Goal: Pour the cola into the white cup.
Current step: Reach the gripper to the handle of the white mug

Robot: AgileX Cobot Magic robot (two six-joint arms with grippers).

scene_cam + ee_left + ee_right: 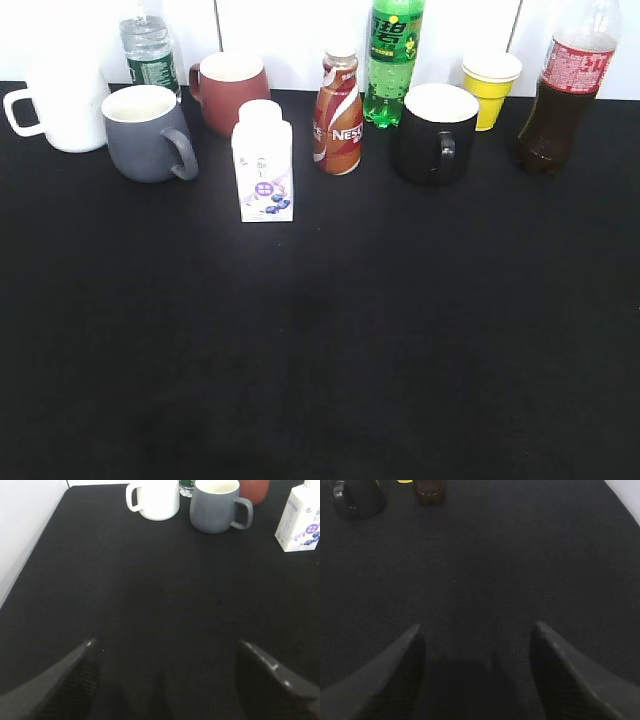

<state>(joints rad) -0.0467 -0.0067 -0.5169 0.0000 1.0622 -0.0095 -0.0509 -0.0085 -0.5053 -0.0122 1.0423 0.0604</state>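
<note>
Both grippers, left gripper (167, 672) and right gripper (477, 667), have jaws spread wide, holding nothing; the cola (431, 491) and the white cup (156, 500) stand far ahead of them.

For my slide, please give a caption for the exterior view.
Cola bottle far right, white mug far left, other cups and bottles between them on the black table.

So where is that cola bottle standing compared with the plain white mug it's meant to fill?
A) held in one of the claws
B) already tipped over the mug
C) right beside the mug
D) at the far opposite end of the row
D: in the exterior view the cola stands upright at the right end of the row, the white cup at the left end.
</note>
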